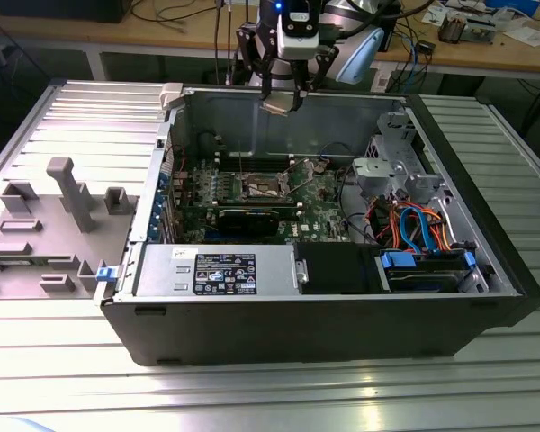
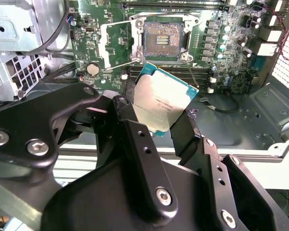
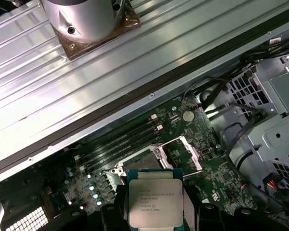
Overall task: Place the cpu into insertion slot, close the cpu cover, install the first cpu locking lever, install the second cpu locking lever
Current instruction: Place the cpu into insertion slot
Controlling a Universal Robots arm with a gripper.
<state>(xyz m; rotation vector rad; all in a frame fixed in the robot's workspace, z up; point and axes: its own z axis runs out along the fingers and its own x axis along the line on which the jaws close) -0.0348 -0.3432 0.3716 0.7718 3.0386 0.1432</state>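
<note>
Clamping the cpu [image 2: 164, 102] by two opposite edges, the gripper [image 2: 158, 118] hung well above the open insertion slot [image 2: 163, 41]; the cpu looked skewed to it, so a misaligned lowering might, I judged, seat crooked and damage the slot.

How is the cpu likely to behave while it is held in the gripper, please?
The cpu looks thin, rigid and probably light, so it should not flex. Being smooth, it might slip, since the gripper pinches only two edges.
</note>
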